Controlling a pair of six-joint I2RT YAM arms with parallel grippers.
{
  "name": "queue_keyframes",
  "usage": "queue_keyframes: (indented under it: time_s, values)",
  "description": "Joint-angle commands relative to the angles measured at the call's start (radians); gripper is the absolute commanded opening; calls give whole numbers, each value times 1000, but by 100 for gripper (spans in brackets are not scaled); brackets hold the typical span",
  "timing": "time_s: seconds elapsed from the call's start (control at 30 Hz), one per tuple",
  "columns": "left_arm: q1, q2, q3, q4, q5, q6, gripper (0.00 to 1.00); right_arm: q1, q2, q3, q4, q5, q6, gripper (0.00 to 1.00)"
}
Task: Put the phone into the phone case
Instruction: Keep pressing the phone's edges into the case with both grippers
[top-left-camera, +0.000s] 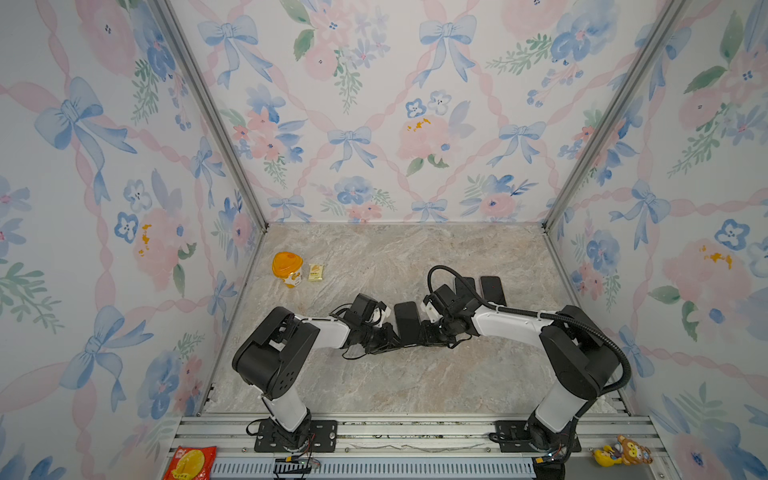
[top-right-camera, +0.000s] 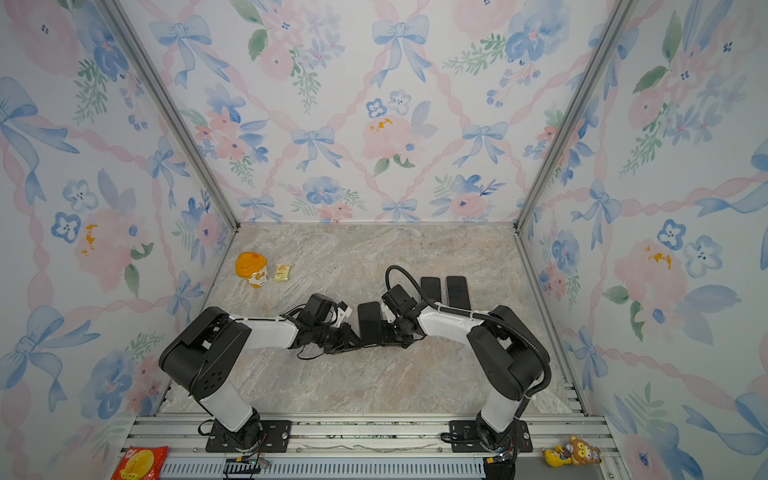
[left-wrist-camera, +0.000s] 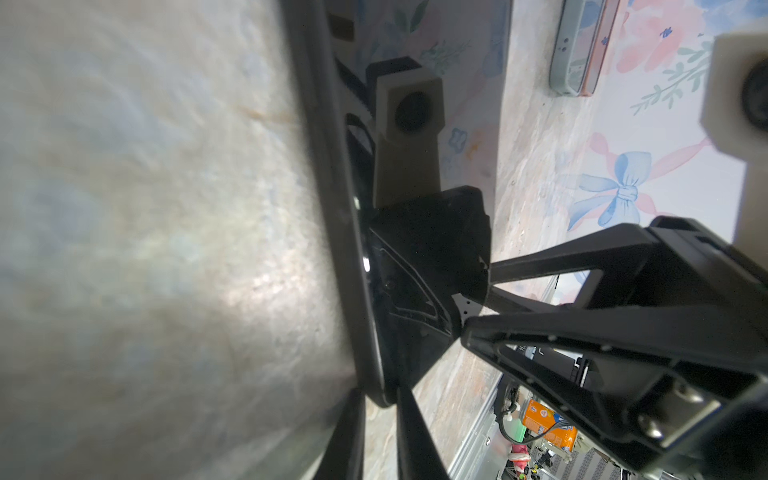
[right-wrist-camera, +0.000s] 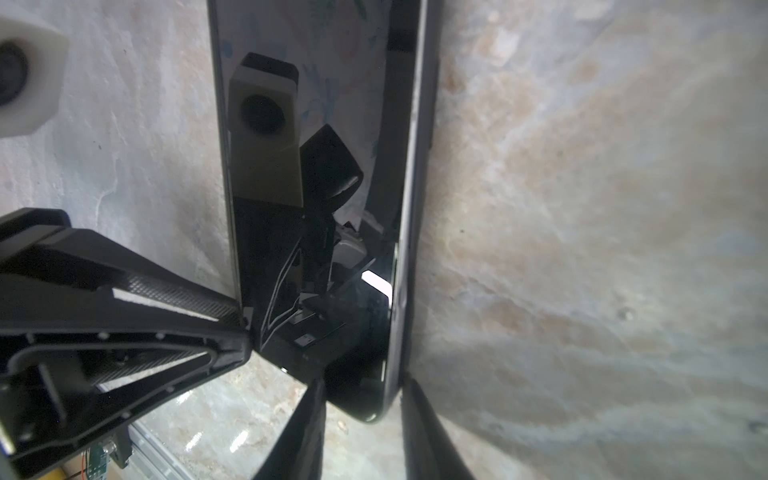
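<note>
Left wrist view: left end effector (left-wrist-camera: 379, 392) is clamped on a near corner of the phone (left-wrist-camera: 332, 166), a finger on either side. From the right wrist, right end effector (right-wrist-camera: 363, 380) straddles the opposite near corner, part open. In both top views the phone sits on the tabletop (top-left-camera: 415, 382), between the two end effectors. Two dark slabs (top-left-camera: 492, 289) lie side by side beyond the right end effector; a cup (top-left-camera: 286, 268) and packet (top-left-camera: 316, 272) sit at the tabletop's left edge. Whether the phone wears a case cannot be told.
</note>
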Motion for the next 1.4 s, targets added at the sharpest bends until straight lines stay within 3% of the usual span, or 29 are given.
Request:
queue_keyframes:
  time_s: [0.0,0.27,0.43,0.57,0.73,1.0,1.37]
  values:
    - [-14,101,-33,-182,-153,38,12,-6,20,-22,11,-9,-12,33]
    - [-13,127,-2,-245,-201,58,4,-12,-13,-34,5,1,-26,33]
    - [-14,58,49,-307,-233,72,15,-56,-65,-35,-31,26,-68,31]
    - [-13,8,108,-306,-195,74,28,-83,-59,-36,-11,-15,-87,27]
    - [23,-7,105,-222,-109,39,34,-93,-37,-28,9,-71,-94,21]
    - [37,37,53,-97,-25,-17,34,-102,-21,-47,44,-145,-85,18]
    - [23,67,7,-10,6,-52,32,-64,15,-63,28,-133,-88,13]
